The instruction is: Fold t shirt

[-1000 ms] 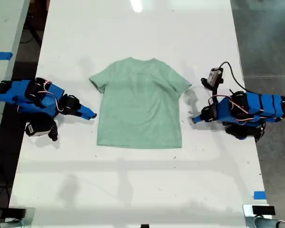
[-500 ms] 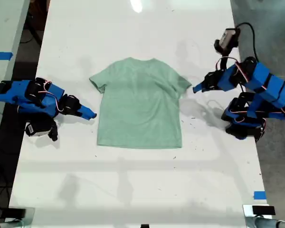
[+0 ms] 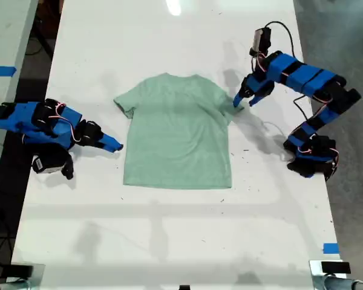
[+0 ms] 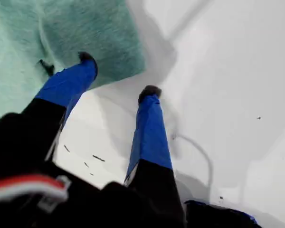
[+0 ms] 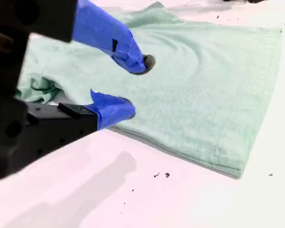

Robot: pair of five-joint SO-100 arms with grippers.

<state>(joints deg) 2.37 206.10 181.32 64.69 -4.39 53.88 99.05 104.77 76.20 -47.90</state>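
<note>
Arm one, on the exterior view's right, is raised from its base and reaches in toward the t shirt (image 3: 177, 132), its links bent in an arch above the table (image 3: 169, 235). My first gripper (image 3: 243, 100) hangs at the sleeve on the exterior view's right. In the first wrist view my first gripper (image 4: 118, 76) has its jaws spread wide: one fingertip (image 4: 87, 58) lies over the edge of the mint-green cloth (image 4: 61, 38), the other over bare white table (image 4: 228, 71). Nothing is held between them. Whether the fingertip touches the cloth cannot be told.

The other arm, on the exterior view's left, lies low and folded on the table. My second gripper (image 3: 114, 145) points at the side hem of the t shirt and stops just beside it. In the second wrist view my second gripper (image 5: 137, 88) is moderately open and empty, both blue fingertips showing in front of the t shirt (image 5: 204, 80).

The t shirt lies flat and unfolded in the middle of the white table, neck toward the exterior view's top, both short sleeves spread out. No container is in view.
</note>
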